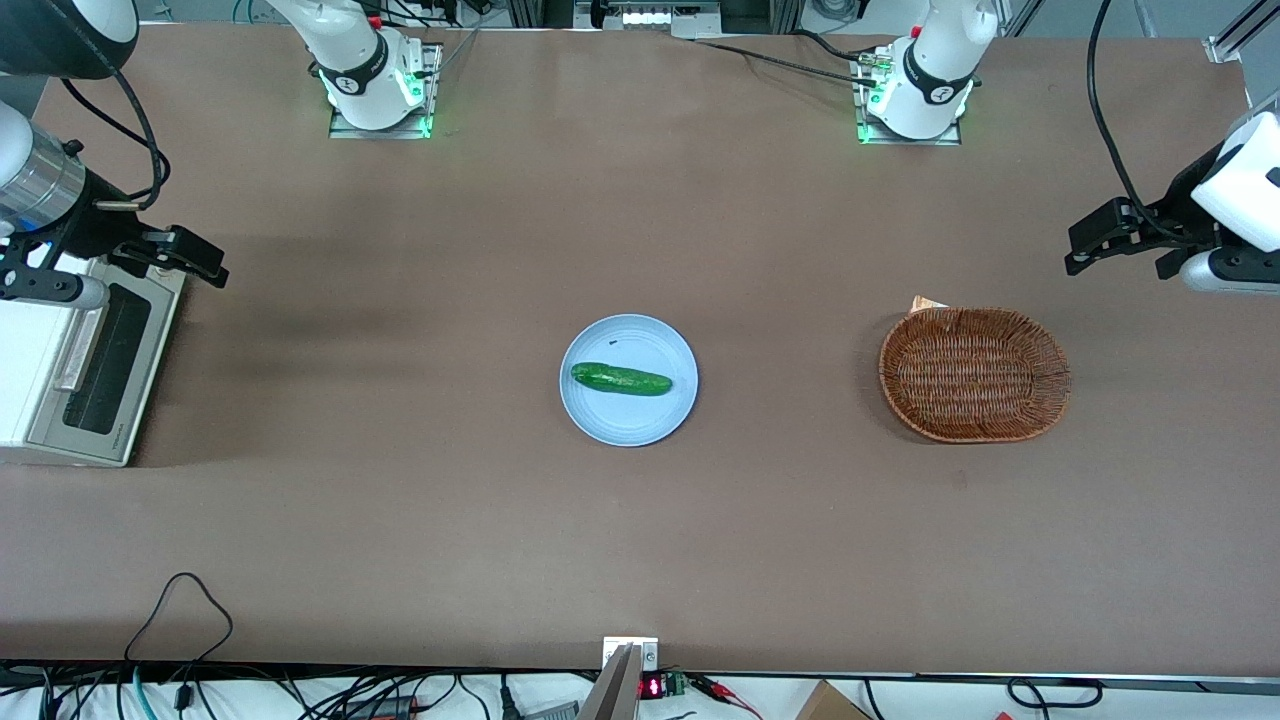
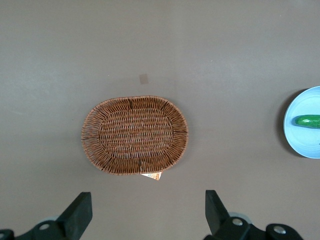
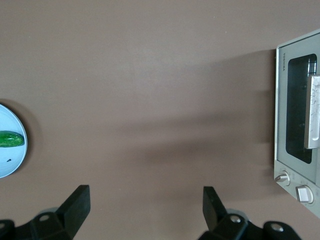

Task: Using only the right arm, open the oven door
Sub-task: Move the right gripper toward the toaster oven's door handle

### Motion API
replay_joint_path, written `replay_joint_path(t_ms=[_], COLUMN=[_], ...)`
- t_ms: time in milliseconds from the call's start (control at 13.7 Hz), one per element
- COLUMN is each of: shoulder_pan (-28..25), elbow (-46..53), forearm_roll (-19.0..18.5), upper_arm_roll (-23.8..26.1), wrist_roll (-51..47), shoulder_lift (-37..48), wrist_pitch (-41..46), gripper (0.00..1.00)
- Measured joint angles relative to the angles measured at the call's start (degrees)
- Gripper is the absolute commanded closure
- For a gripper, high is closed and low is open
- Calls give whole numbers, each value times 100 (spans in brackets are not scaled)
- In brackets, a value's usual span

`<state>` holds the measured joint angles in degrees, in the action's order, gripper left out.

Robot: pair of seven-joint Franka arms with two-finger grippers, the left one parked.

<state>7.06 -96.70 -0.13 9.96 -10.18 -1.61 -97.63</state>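
The white oven [image 1: 40, 370] stands at the working arm's end of the table. Its door [image 1: 108, 362], a silver-grey frame with a dark glass window, is shut, and the silver bar handle [image 1: 78, 345] runs along it. In the right wrist view the door [image 3: 296, 117], its handle [image 3: 314, 112] and two knobs [image 3: 283, 177] show. The right arm [image 1: 35, 180] hangs above the oven. My gripper [image 1: 185, 255] is open and empty, above the table just in front of the door, at the end of the door farther from the front camera. Its fingers [image 3: 80, 199] stand wide apart over bare table.
A light blue plate [image 1: 628, 420] with a green cucumber [image 1: 620, 379] lies mid-table; it also shows in the right wrist view [image 3: 10, 162]. A brown wicker basket [image 1: 974, 374] lies toward the parked arm's end. Cables run along the table's near edge.
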Motion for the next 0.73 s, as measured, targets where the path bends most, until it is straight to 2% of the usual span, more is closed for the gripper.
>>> replay_joint_path(t_ms=[730], shoulder_pan=[-7], elbow=[40], forearm_roll=[0], upper_arm_roll=[0], wrist_roll=[-5], shoulder_lift=[-12], wrist_pitch=[201], gripper=[0])
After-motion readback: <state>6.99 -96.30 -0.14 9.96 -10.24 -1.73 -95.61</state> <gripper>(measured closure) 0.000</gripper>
